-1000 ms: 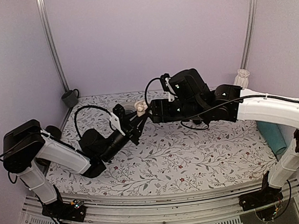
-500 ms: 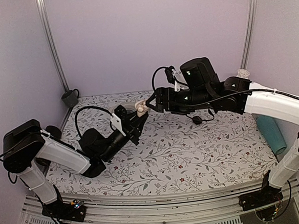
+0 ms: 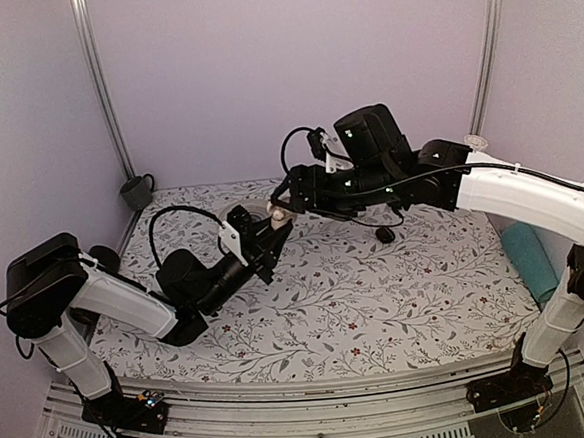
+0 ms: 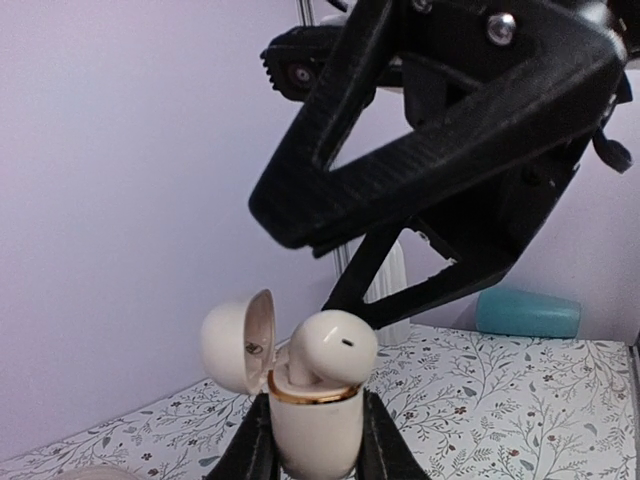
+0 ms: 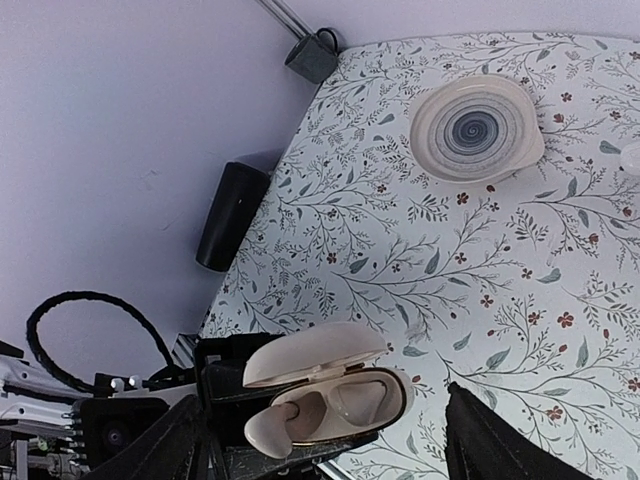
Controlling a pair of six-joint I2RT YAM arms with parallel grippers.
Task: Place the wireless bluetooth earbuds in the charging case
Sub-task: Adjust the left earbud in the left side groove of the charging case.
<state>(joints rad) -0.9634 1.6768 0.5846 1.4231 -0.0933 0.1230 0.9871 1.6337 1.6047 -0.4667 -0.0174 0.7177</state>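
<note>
From above, the left gripper (image 3: 276, 227) is holding the charging case (image 3: 280, 217) up in the air over the flowery table (image 3: 378, 303), near the back. The case is looking small and cream-white here. The right gripper (image 3: 290, 191) is hanging just above it, pointing down at it. A small black piece (image 3: 384, 235) is lying on the table under the right arm.

In the left wrist view, the case is standing up straight with its open side facing up. It is smooth and shiny, with a gold ring around the top. The left fingers (image 4: 250, 450) are squeezing it from both sides. The lid (image 4: 235, 345) is tipping back to the left. One earbud (image 4: 333, 345) is sitting in the case, its stem going down inside and its round head sticking out on top. The right gripper's black fingers (image 4: 400, 190) are spreading wide just above it, holding nothing. A teal roll (image 4: 527, 313) is lying behind.

In the right wrist view, the camera is looking down into the case. Its long side is running left to right. The earbud is filling the left well, and the right well (image 5: 362, 398) is showing bare. The right fingers (image 5: 175, 445) are standing wide apart on each side, not touching the case. On the table below are lying a swirly plate (image 5: 478, 130), a black tube (image 5: 230, 215) and a dark cup (image 5: 312, 55).
</note>
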